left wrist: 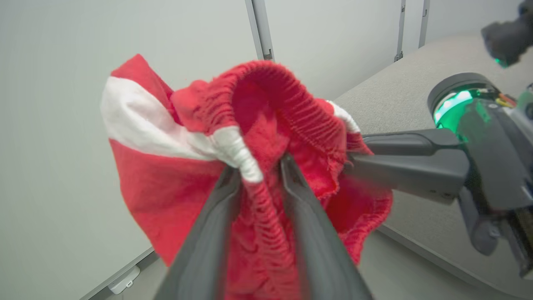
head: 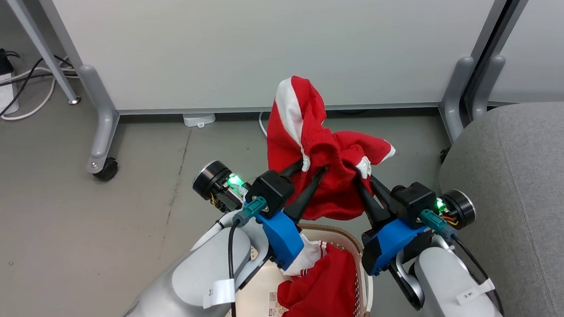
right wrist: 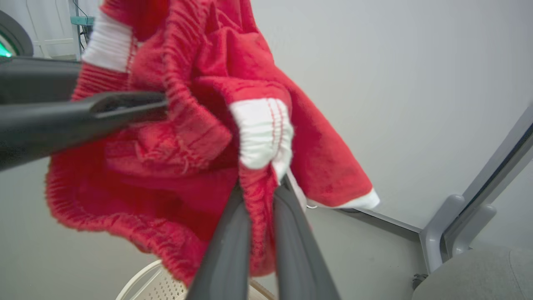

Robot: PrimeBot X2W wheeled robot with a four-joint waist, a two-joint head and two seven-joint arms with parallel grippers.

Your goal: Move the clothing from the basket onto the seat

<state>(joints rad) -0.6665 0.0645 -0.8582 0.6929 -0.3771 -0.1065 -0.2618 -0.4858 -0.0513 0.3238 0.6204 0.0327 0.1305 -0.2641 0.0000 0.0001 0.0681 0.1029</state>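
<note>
Left gripper opens while right gripper clenches the red garment, white-striped end pointing up the head view.

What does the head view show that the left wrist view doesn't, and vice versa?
Head view adds the basket at the bottom edge, a second red garment lying in it. Left wrist view adds a close look at the left gripper, jaws parting around ribbed elastic beside a white band. Shared: the lifted red garment, the right gripper gripping it, and the grey seat.
</note>
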